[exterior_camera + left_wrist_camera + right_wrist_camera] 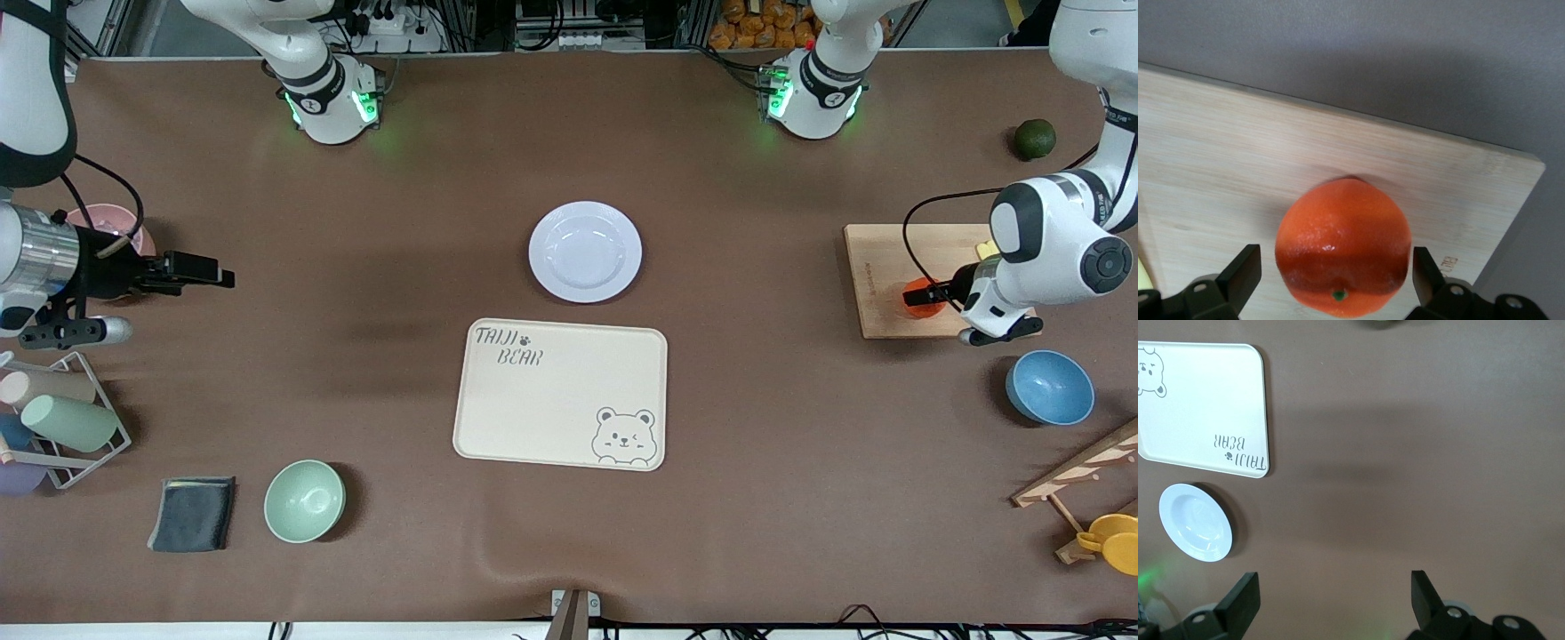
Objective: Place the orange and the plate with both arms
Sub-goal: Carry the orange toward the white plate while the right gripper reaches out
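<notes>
Front cam high, looks down on whole table facing the robots; left wrist cam sits v. close over the orange (1343,247) on its board; right wrist cam, higher, shares plate (1195,522) & tray (1201,407) w/ front.

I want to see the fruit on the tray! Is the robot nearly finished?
Not yet. Nothing is moved: the round pale plate sits on the table beside the cream bear tray. The left gripper is open around the small orange fruit on the wooden board. The right gripper waits open.
</notes>
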### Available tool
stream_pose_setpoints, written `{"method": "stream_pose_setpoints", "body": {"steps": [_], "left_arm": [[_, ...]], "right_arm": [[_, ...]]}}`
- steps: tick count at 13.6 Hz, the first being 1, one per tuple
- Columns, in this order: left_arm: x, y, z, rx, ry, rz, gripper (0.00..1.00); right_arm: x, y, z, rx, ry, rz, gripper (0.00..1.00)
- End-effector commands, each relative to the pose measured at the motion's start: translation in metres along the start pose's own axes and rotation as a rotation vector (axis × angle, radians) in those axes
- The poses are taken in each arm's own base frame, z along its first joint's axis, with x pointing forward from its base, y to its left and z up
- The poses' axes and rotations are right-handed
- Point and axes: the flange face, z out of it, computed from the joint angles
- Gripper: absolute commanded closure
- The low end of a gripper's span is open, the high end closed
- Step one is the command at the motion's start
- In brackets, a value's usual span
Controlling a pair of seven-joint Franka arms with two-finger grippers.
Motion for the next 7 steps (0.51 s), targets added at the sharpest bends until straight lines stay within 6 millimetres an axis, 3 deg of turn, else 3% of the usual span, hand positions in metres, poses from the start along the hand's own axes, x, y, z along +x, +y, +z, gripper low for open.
{"method": "stream_pose_setpoints", "body": {"steps": [1, 2, 4, 5, 6, 7], "left_arm": [[0.003, -0.007, 0.007, 0.004, 0.003, 0.008, 0.06], [0.004, -0.007, 0.008, 0.004, 0.001, 0.008, 0.21], [0.005, -0.006, 0.006, 0.005, 0.006, 0.011, 0.72], [0.005, -0.004, 0.002, 0.006, 0.011, 0.012, 0.87], [0.006, -0.001, -0.005, 0.01, 0.017, 0.022, 0.96], [0.005, 0.001, -0.018, 0.013, 0.032, 0.026, 0.98]], "right_arm": [[0.001, 0.004, 0.011, 0.08, -0.036, 0.028, 0.0], [0.004, 0.003, 0.02, 0.123, -0.054, 0.038, 0.0], [0.01, 0.0, 0.032, 0.139, -0.075, 0.039, 0.0], [0.013, 0.0, 0.04, 0.147, -0.088, 0.042, 0.0], [0.014, -0.006, 0.042, 0.165, -0.092, 0.035, 0.0], [0.015, -0.009, 0.044, 0.175, -0.092, 0.032, 0.0]]}}
